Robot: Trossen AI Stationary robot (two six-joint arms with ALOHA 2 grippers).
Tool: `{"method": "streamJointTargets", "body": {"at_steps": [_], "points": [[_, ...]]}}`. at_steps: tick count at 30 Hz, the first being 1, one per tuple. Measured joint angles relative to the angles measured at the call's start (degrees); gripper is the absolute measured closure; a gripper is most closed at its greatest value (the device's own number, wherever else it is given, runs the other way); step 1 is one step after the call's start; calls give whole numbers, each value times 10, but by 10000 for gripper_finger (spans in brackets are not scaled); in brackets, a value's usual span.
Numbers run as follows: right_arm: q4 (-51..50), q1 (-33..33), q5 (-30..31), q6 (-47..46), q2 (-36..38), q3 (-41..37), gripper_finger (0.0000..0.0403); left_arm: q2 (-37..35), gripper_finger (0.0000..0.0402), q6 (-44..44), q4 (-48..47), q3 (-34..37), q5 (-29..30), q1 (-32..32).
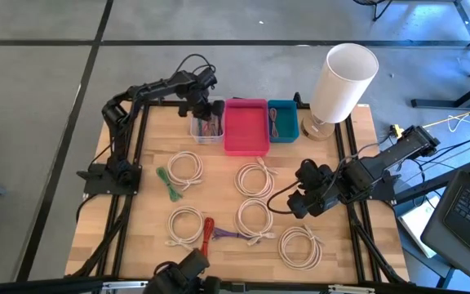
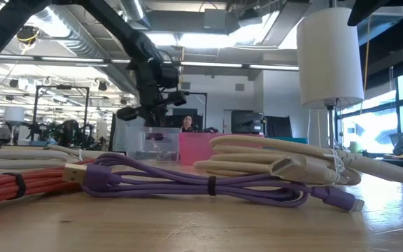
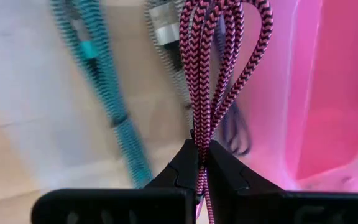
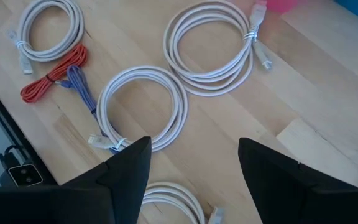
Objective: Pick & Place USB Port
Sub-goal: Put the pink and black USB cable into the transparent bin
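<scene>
The left tool (image 3: 199, 163) is clenched on a pink-and-black braided cable (image 3: 210, 74), its folded loops pinched between the dark fingertips, right above the clear plastic bin (image 1: 206, 129) at the counter's far edge. Inside that bin lie a teal braided cable (image 3: 101, 81) and a grey one. Beside it stand a glossy pink tray (image 1: 246, 126) and a blue tray (image 1: 283, 121). The right tool (image 4: 194, 163) hangs released over the pale wooden counter (image 1: 219, 204), above round coils of smooth white cable (image 4: 143, 107).

held cable (image 3: 211, 68): pink and black herringbone braid
cable beside it (image 3: 98, 81): teal and black braid
tray (image 1: 246, 126): pink
bin (image 1: 283, 120): clear
coils (image 4: 143, 107): white
bundle (image 4: 53, 78): red
</scene>
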State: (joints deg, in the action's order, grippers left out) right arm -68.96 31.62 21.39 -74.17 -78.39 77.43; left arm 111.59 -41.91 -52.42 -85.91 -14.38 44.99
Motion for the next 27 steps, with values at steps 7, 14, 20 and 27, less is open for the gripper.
{"method": "streamJointTargets", "body": {"at_steps": [7,14,20,27], "points": [[1,2,0,-3,0,0,158,0,394,-55,74,42,-6,3],[0,2,0,-3,0,0,158,0,394,-69,75,49,57,5],[-3,2,0,-2,0,0,158,0,394,-69,70,49,74,9],[-3,2,0,-2,0,0,158,8,394,-76,73,49,70,17]]}}
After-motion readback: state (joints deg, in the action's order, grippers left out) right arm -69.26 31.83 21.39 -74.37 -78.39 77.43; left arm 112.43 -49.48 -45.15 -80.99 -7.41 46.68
